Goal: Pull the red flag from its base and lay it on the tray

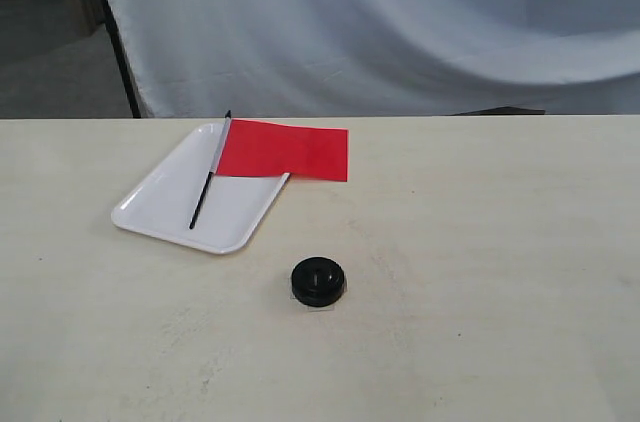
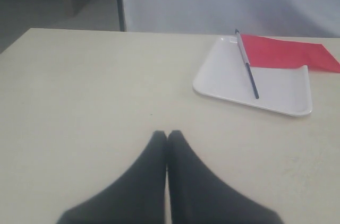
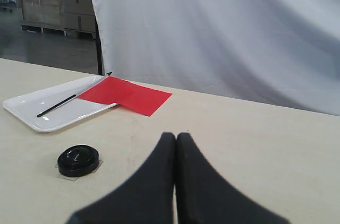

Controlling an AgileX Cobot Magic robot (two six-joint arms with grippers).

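The red flag [image 1: 283, 150] lies flat with its black-and-silver pole [image 1: 209, 175] resting on the white tray [image 1: 160, 204]; its cloth hangs over the tray's right rim onto the table. The black round base [image 1: 318, 281] stands alone on the table in front of the tray, nothing in its hole. Both grippers are out of the exterior view. My left gripper [image 2: 167, 135] is shut and empty, well short of the tray [image 2: 223, 78] and flag [image 2: 289, 55]. My right gripper [image 3: 176, 136] is shut and empty, apart from the base [image 3: 78, 160], tray [image 3: 32, 108] and flag [image 3: 126, 94].
A pale wooden table [image 1: 480, 242] carries everything. A white cloth backdrop [image 1: 400, 22] hangs behind its far edge. A dark stand leg [image 1: 125, 62] rises at the back left, with shelving beyond it.
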